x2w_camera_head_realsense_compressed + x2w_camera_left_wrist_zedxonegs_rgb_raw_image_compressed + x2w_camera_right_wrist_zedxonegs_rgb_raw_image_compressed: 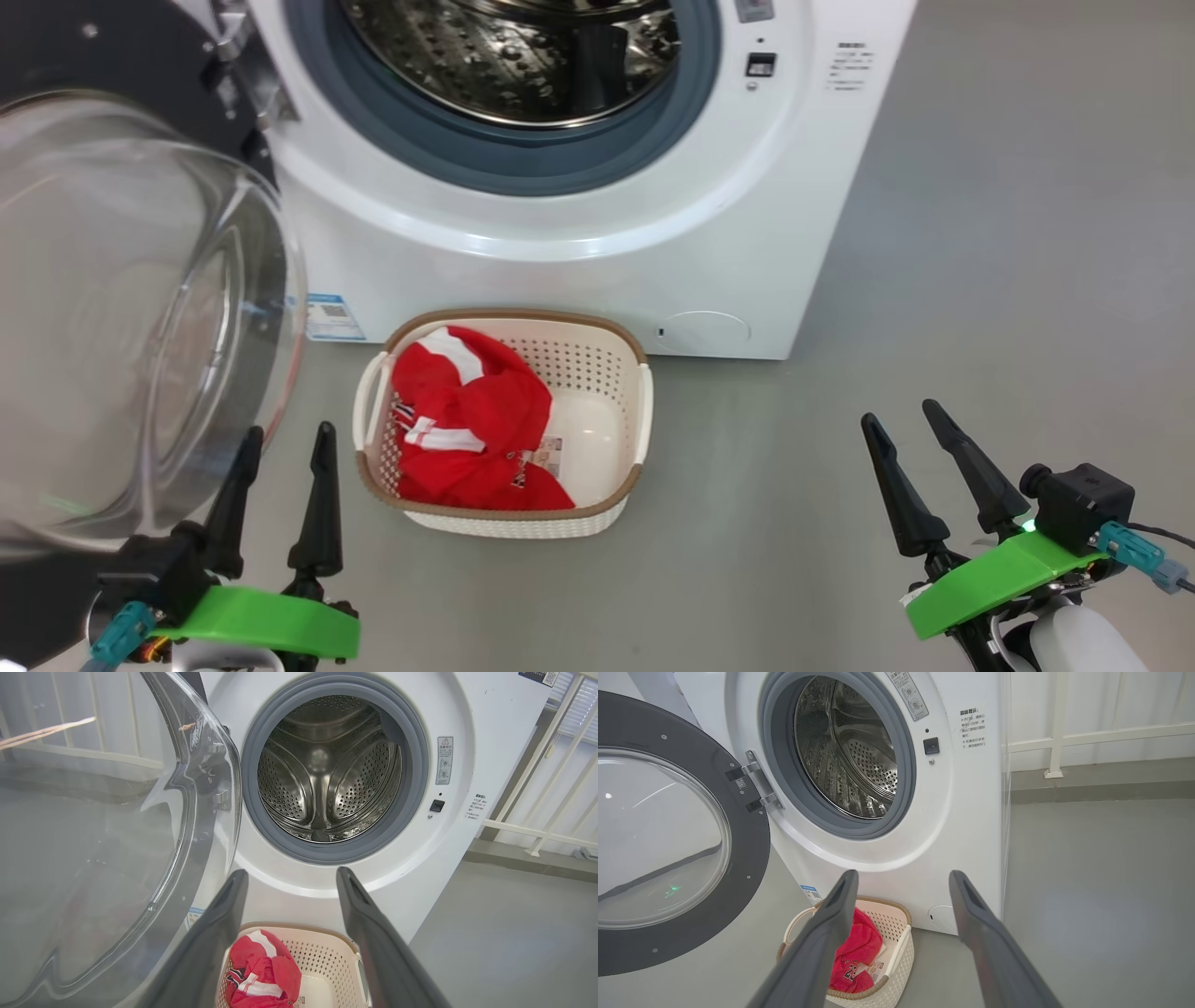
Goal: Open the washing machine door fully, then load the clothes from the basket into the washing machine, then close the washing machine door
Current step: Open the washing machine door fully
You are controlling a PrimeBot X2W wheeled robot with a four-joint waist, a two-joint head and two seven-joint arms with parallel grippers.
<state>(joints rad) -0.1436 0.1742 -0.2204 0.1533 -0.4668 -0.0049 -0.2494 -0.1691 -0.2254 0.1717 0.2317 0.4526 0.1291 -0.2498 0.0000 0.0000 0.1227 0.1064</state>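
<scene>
The white washing machine (560, 261) stands ahead with its steel drum (327, 770) bare. Its black door (668, 830) with the bulging glass window (121, 308) is swung wide to the left. On the floor before the machine sits the cream basket (611, 369), with the red and white clothes (467, 429) heaped in its left half. My left gripper (288, 441) is open, low at the left, just in front of the door glass and left of the basket. Off to the right of the basket, my right gripper (901, 415) hangs open over bare floor. Neither holds anything.
Grey floor (1008, 280) stretches right of the machine. A white railing (551, 765) and pale wall stand beyond it. A blue label (333, 317) and a round cap (702, 331) sit low on the machine's front.
</scene>
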